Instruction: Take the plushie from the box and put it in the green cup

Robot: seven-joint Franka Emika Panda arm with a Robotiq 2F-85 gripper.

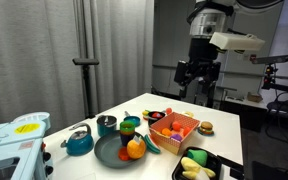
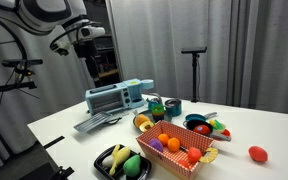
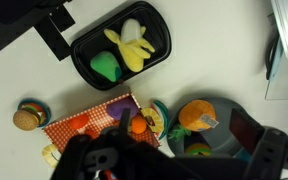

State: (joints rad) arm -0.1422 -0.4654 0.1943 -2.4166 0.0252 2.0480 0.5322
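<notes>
Grey curtains hang behind a white bench (image 1: pixel 227 148). The gripper (image 1: pixel 197 82) hangs high above the far edge of the bench, with its jaws spread apart and nothing between them. The box (image 1: pixel 174 128) stands near a side edge, just beyond the black tray (image 1: pixel 196 165) at the near corner. The green cup (image 1: pixel 130 124) stands more toward the middle, on the dark plate (image 1: pixel 112 153). Several toys lie in the box, but the plushie is too small to tell among them.
</notes>
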